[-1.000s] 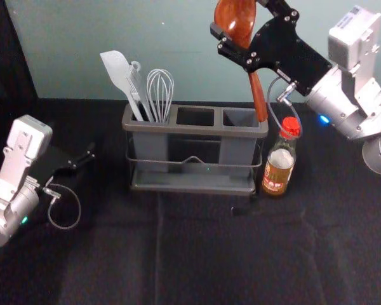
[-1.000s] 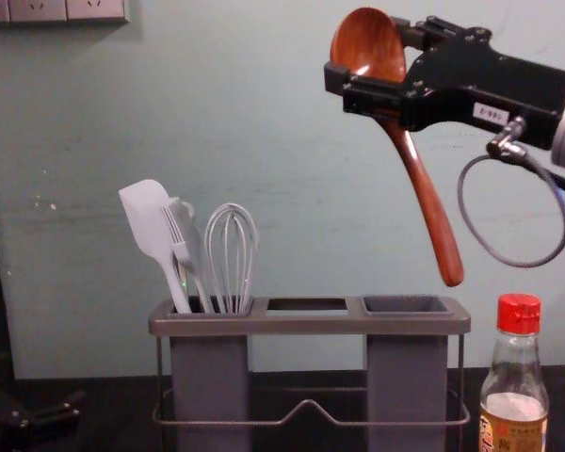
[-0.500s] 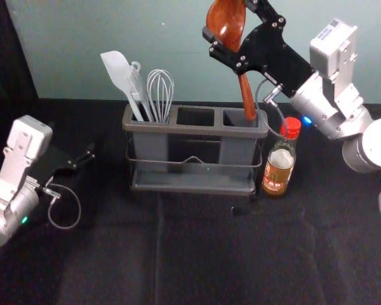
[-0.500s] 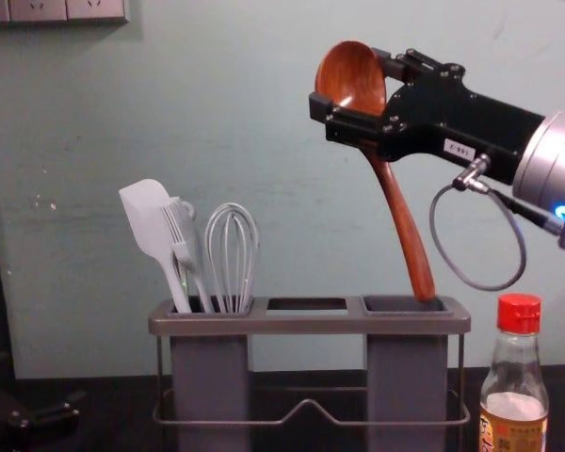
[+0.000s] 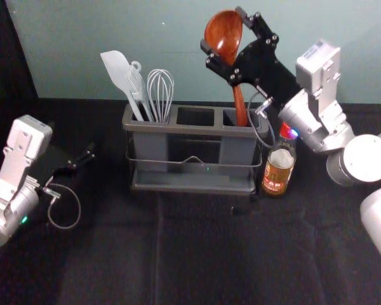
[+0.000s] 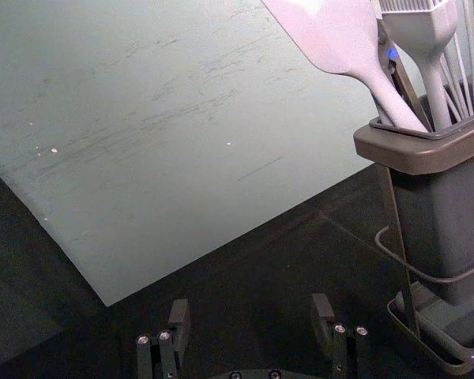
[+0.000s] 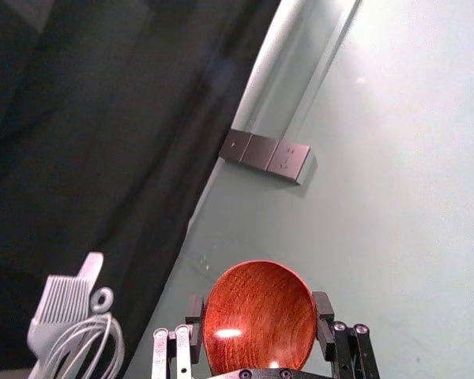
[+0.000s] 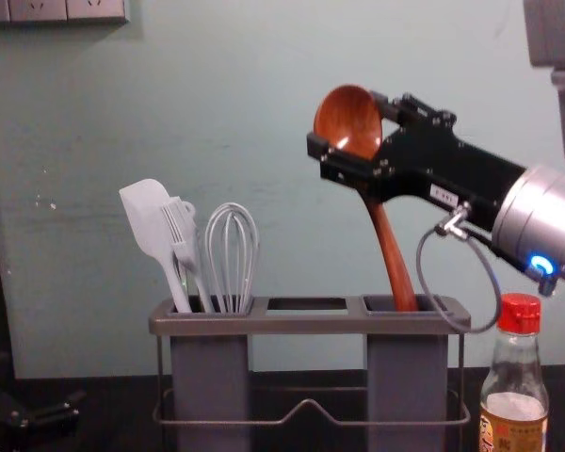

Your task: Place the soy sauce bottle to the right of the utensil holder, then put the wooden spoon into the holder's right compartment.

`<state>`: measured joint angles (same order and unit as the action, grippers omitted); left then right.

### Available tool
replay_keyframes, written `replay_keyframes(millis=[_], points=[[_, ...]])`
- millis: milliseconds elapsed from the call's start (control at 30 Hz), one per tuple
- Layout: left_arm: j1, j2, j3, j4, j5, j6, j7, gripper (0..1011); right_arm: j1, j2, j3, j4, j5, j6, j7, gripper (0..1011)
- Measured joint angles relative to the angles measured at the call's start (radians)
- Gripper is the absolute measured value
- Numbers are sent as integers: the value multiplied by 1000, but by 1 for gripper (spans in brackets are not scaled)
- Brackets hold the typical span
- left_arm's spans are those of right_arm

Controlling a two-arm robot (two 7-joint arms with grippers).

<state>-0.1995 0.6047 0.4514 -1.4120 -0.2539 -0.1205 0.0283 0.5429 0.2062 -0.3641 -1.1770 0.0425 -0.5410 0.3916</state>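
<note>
Black cloth [image 5: 203, 254] covers the bench [image 5: 343, 267] before a pale wall [image 8: 75, 264]. The wooden spoon [image 8: 348, 118] has dropped, its handle tip now inside the right compartment [image 8: 405, 377]; I judge insertion begun, with lowering left. My right pincer [image 5: 223, 30] clamps its bowl at one o'clock from the holder [image 5: 193, 129]. The soy sauce bottle [image 5: 278, 170] stands at four; my left pincer [image 6: 250, 314] is apart at nine.
</note>
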Motion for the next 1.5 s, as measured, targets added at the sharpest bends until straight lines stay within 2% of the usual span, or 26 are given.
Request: replay_keyframes(millis=[333,800,900,1000,1067,1300,1500], points=[[0,0,0,0,0,0,0,1005,-50,-7,5,14,-11,-9,-4,840],[0,0,0,0,0,0,0,1005,-108,5,23,-17,-15,-15,-9,840],[0,0,0,0,0,0,0,1005,-110,6,28,-23,-13,-15,-8,869],[0,0,0,0,0,0,0,1005,-112,5,32,-34,-13,-15,-10,942],[0,0,0,0,0,0,0,1005,-113,5,35,-47,-13,-15,-11,1002],[0,0,0,0,0,0,0,1005,-115,10,43,-104,-18,-14,-16,1002],[0,0,0,0,0,0,0,1005,-143,22,52,-167,-15,1,-19,1003]])
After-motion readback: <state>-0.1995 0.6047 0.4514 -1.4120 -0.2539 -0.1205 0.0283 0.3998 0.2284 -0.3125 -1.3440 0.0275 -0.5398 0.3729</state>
